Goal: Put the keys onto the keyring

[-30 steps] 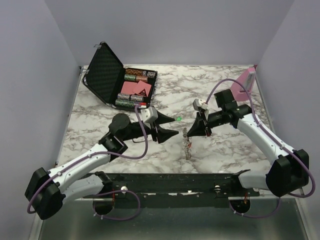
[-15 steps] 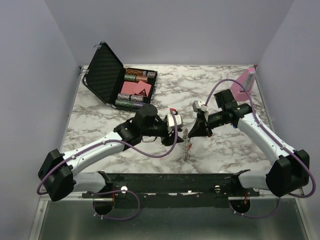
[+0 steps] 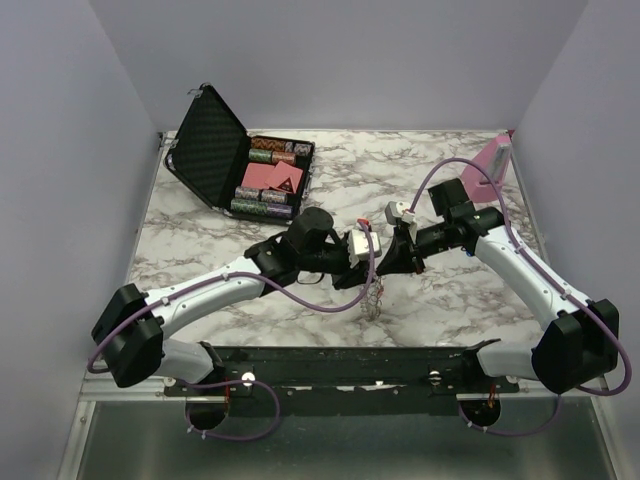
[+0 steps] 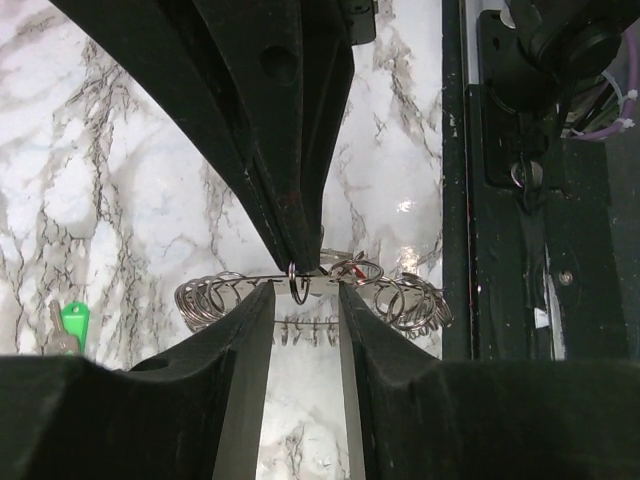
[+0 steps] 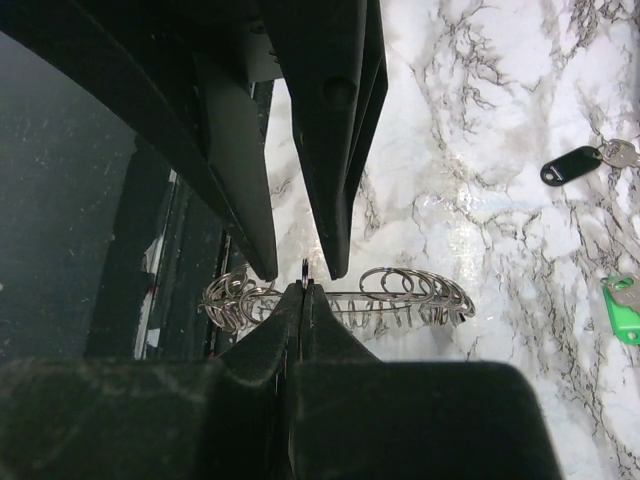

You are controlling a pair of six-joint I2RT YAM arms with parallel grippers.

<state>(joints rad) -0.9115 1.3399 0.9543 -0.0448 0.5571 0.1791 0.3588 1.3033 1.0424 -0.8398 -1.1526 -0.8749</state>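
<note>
Jaws flank the keyring (image 3: 374,298) left and right; its near side free.

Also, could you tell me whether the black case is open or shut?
Open: the black case stands with lid raised, chips visible inside.

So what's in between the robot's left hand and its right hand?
The keyring: in the left wrist view its silvery chain of rings runs between the open left hand and the right hand, which pinches one ring.
</note>
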